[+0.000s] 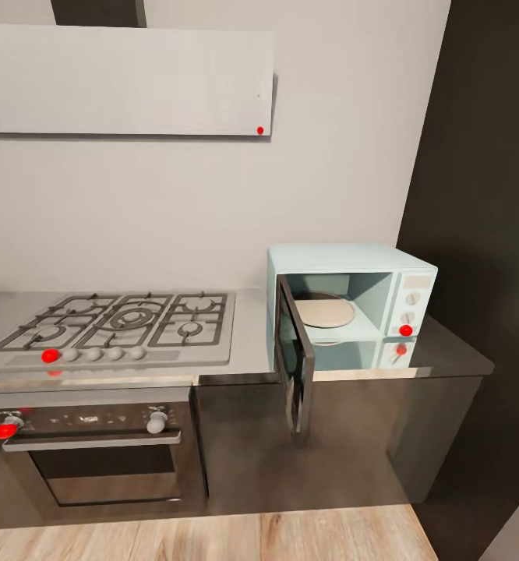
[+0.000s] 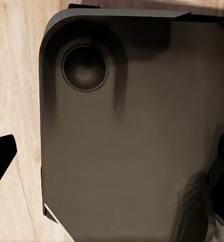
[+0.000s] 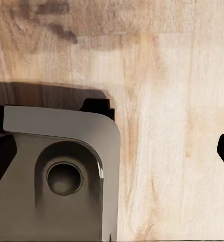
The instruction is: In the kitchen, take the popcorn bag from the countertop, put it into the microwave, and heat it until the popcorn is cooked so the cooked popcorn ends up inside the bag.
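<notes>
The pale mint-blue microwave [image 1: 351,308] sits right of centre on the grey countertop [image 1: 248,343], dark door swung open, beige turntable inside. Both hands' fingertips stand wide apart, released, over wood floor [image 3: 167,101].

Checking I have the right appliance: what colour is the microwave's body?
Pale mint-blue microwave, its dark-glass door open; clearest in the head view.

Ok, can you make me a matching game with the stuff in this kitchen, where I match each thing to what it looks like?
Things:
1. microwave
2. stove top
3. oven
4. floor

Descriptions:
A. pale wooden planks
B. mint-blue, door swung open
C. under the counter, door shut
D. grey burner grates, knobs along the front

Pairs: 1-B, 2-D, 3-C, 4-A
</notes>
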Available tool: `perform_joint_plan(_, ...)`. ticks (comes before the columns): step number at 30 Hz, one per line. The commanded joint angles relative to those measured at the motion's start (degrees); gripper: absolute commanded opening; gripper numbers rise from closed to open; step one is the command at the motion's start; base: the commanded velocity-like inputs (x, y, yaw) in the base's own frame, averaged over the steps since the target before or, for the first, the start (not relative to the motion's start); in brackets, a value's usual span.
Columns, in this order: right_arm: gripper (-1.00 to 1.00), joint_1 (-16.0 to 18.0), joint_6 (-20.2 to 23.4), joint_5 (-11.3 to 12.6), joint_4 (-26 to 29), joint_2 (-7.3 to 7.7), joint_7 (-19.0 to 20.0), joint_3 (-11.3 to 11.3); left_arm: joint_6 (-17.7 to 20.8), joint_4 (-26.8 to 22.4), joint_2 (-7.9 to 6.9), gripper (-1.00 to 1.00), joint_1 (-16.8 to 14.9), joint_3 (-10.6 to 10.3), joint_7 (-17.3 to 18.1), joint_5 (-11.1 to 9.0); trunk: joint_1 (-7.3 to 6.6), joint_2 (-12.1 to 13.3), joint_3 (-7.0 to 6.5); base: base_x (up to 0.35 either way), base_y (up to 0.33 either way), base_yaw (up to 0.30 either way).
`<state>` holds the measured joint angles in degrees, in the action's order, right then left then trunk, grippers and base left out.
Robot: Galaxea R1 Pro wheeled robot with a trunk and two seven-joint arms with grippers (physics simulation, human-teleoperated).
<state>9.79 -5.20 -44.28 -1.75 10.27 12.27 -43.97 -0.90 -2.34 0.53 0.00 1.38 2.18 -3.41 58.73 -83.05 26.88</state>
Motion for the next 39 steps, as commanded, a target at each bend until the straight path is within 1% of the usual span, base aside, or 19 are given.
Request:
perform_joint_plan(1, 1.0, 0.05, -0.16, -0.35, -0.18, 0.04, -0.35, -0.44, -0.1, -0.02, 0.0, 1.0, 0.0, 0.12, 0.2, -0.36, 0.0, -0.03, 0.05, 0.0, 0.0, 0.0)
perform_joint_plan(3, 1.0, 0.05, -0.05, -0.3, -0.18, 0.0, -1.44, -0.42, -0.14, -0.03, 0.0, 1.0, 0.0, 0.12, 0.2, -0.37, 0.0, -0.03, 0.05, 0.0, 0.0, 0.049)
perform_joint_plan(6, 1.0, 0.05, -0.04, -0.28, -0.18, -0.06, -1.91, -0.42, -0.14, 0.0, 0.0, 1.0, 0.0, 0.17, 0.2, -0.37, 0.0, -0.03, 0.05, 0.0, 0.0, 0.165)
perform_joint_plan(8, 1.0, 0.05, -0.06, -0.22, -0.18, -0.04, -2.1, -0.41, -0.13, 0.02, 0.0, 1.0, 0.0, 0.61, 0.2, -0.37, 0.0, -0.03, 0.05, 0.0, 0.0, 0.24)
perform_joint_plan(10, 1.0, 0.05, -0.08, -0.25, -0.18, -0.11, -3.17, -0.4, -0.14, 0.0, 0.0, 1.0, 0.0, 1.74, 0.2, -0.37, 0.0, -0.03, 0.01, 0.0, 0.0, 0.258)
perform_joint_plan(12, 1.0, 0.05, -0.18, -0.27, -0.18, -1.06, -5.49, -0.41, -0.15, -0.01, -0.01, 1.0, 0.0, 2.96, 0.2, -0.37, 0.0, -0.03, -0.03, 0.0, 0.0, 0.264)
perform_joint_plan(13, 1.0, 0.05, -0.27, -0.32, -0.18, -2.15, -7.36, -0.39, -0.15, 0.01, -0.05, 1.0, 0.0, 3.46, 0.2, -0.34, 0.0, -0.03, -0.06, 0.0, 0.0, 0.266)
perform_joint_plan(14, 1.0, 0.05, -0.34, -0.42, -0.18, -2.68, -8.17, -0.36, -0.15, 0.02, -0.05, 1.0, 0.0, 3.63, 0.2, -0.32, 0.0, -0.03, -0.09, 0.0, 0.0, 0.266)
perform_joint_plan(15, 1.0, 0.05, -0.3, -0.66, -0.18, -3.62, -8.89, -0.26, -0.15, -0.01, -0.01, 1.0, 0.0, 3.8, 0.2, -0.31, 0.0, -0.03, -0.12, 0.0, 0.0, 0.267)
perform_joint_plan(16, 1.0, 0.05, -0.28, -0.68, -0.18, -4.03, -8.97, -0.25, -0.15, -0.02, 0.0, 1.0, 0.0, 3.83, 0.2, -0.3, 0.0, -0.03, -0.15, 0.0, 0.0, 0.267)
perform_joint_plan(17, 1.0, 0.05, -0.22, -0.67, -0.18, -4.79, -9.1, -0.24, -0.15, 0.01, 0.0, 1.0, 0.0, 3.85, 0.2, -0.31, 0.0, -0.03, -0.18, 0.0, 0.0, 0.267)
perform_joint_plan(20, 1.0, 0.04, -0.27, -0.47, -0.18, -5.37, -9.34, -0.3, -0.15, -0.02, 0.0, 1.0, 0.0, 3.89, 0.2, -0.29, 0.0, -0.03, -0.26, 0.0, 0.0, 0.267)
perform_joint_plan(24, 1.0, -0.03, -0.28, -0.3, -0.21, -5.56, -9.52, -0.33, -0.15, 0.0, 0.0, 1.0, 0.0, 3.9, 0.2, -0.29, 0.0, -0.03, -0.38, 0.0, 0.0, 0.267)
perform_joint_plan(34, 1.0, -0.03, -0.22, -0.21, -0.18, -5.21, -9.5, -0.43, -0.15, -0.02, 0.0, 1.0, 0.0, 3.9, 0.2, -0.29, 0.0, -0.03, -0.85, 0.0, 0.0, 0.246)
perform_joint_plan(39, 1.0, -0.03, -0.17, -0.27, -0.18, -5.33, -9.54, -0.42, -0.15, 0.04, 0.0, 1.0, 0.0, 3.9, 0.18, -0.29, 0.0, -0.03, -1.03, 0.0, 0.0, 0.255)
